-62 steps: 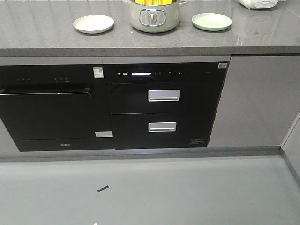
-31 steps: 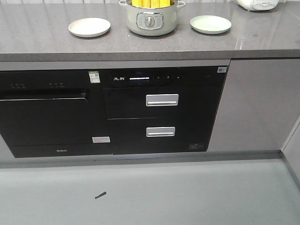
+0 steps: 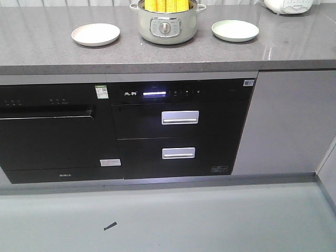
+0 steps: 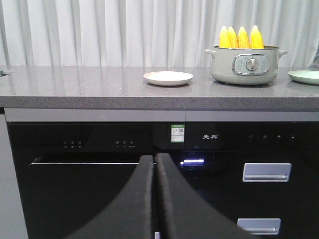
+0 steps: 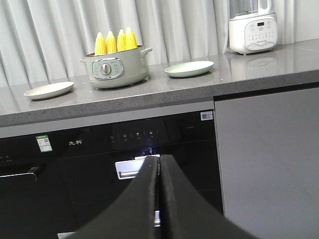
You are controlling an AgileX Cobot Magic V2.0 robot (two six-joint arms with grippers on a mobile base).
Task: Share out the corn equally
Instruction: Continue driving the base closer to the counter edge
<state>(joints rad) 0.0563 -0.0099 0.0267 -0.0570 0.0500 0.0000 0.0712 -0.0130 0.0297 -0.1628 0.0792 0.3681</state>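
Several yellow corn [image 4: 241,38] cobs stand upright in a pale green pot [image 3: 167,25] at the back middle of the grey counter; the corn [image 5: 116,41] also shows in the right wrist view. A white plate [image 3: 95,34] lies left of the pot and a light green plate [image 3: 235,30] lies right of it; both are bare. My left gripper [image 4: 154,158] is shut with nothing in it, low in front of the black appliances. My right gripper [image 5: 159,158] is shut and empty too, well below counter height.
The grey counter [image 3: 42,50] tops a black dishwasher [image 3: 52,131] and a black drawer unit [image 3: 178,131] with two silver handles. A white blender [image 5: 252,29] stands at the counter's far right. A grey cabinet door [image 3: 286,123] is to the right. A dark scrap [image 3: 109,226] lies on the floor.
The counter, pot and plates have slid down and slightly left in the front view, and the cabinets look larger: the base has moved closer.
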